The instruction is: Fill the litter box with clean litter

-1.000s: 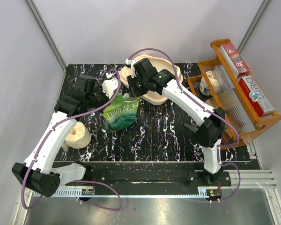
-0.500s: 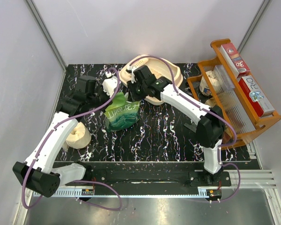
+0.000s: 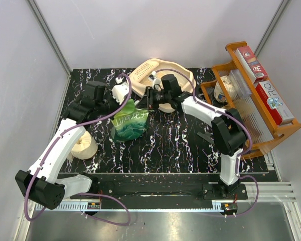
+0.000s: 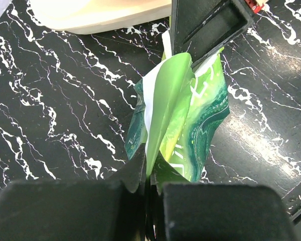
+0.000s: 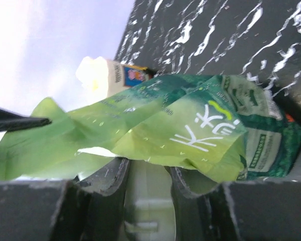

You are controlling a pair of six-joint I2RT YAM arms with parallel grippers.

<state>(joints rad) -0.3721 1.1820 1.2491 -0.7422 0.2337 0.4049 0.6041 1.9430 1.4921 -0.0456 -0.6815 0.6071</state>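
Two pincers meet at the green bag (image 4: 180,115): left gripper (image 4: 149,173) clamps its edge, right gripper's hold is unclear, so a slip could spill litter short of the upper-centre litter box (image 3: 183,75).

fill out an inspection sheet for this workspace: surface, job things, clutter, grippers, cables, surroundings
surface: black marbled table, no spill seen
litter box: cream, at the far edge, right arm reaching over it; tan grains inside
litter: tan grains in the litter box
clutter: tape roll at left; orange rack with boxes at right
grippers: left gripper shut on one top corner of the green bag; right gripper at the bag's mouth, its hold unclear, bag beside the litter box
cables: purple cables along both arms, one looping at the near edge
surroundings: pale walls, nothing else seen
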